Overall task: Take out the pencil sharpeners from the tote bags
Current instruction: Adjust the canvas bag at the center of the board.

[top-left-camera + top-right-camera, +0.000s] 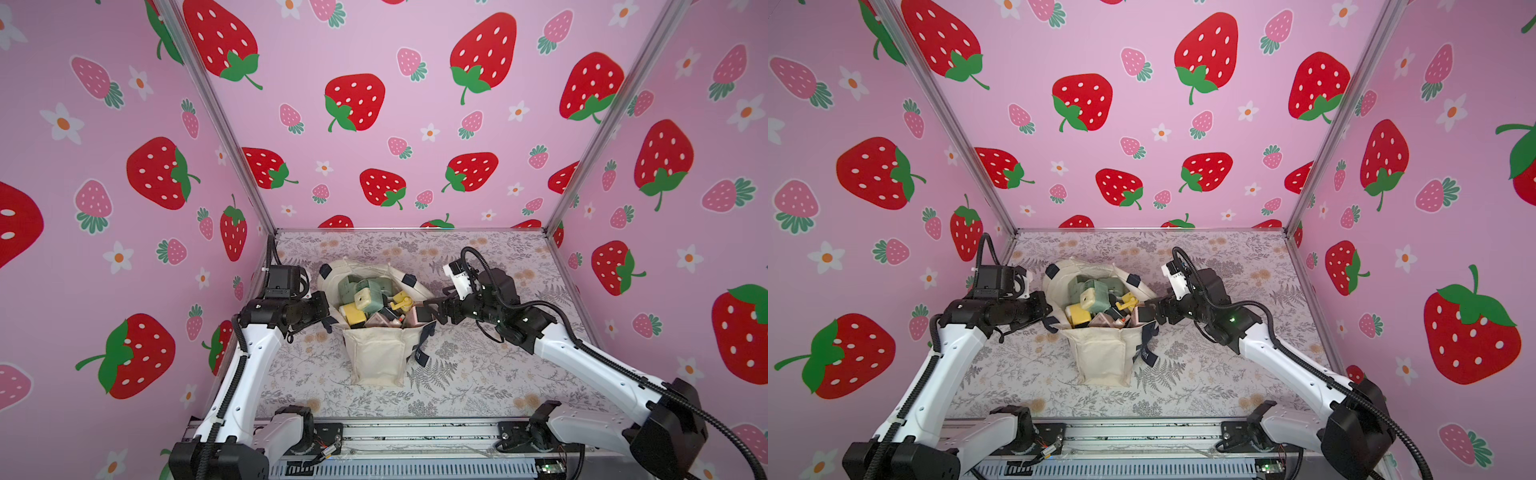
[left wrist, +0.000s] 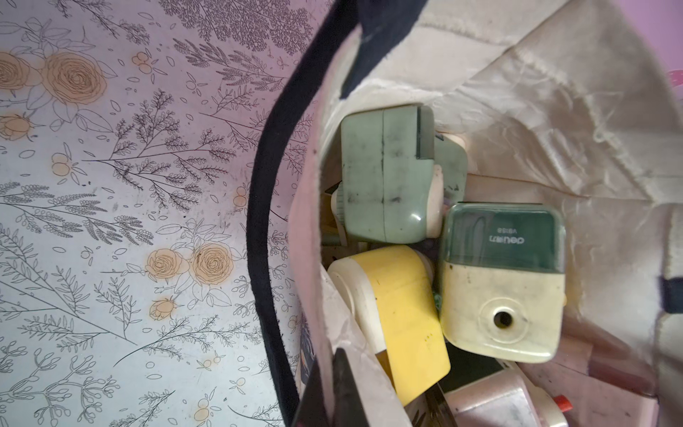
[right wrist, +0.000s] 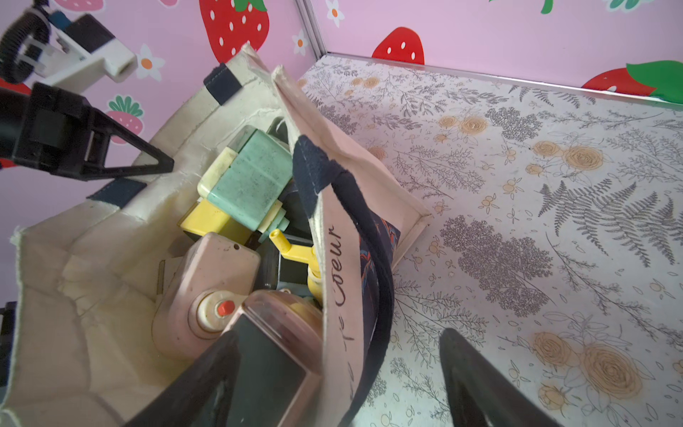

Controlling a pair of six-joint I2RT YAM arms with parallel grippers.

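Canvas tote bag (image 1: 376,357) clamped by left pincer (image 1: 331,321); right pincer (image 1: 430,311) wide.

Looking into a robot lab test cell. Going by pink strawberry-print wall panels (image 1: 415,124) held in aluminium posts (image 1: 222,124), floral-papered worktop (image 1: 478,374), left arm (image 1: 249,365) and right arm (image 1: 590,365) mounted on a metal base rail (image 1: 415,434), exposed wiring (image 1: 328,451) alongside.

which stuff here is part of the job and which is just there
Part of the job:
tote bag
pencil sharpeners piled inside it, green, yellow and pink
left gripper, shut on the bag's rim
right gripper, open astride the bag's side wall

Just there:
floral table cover
strawberry-print walls
metal rail at the front edge
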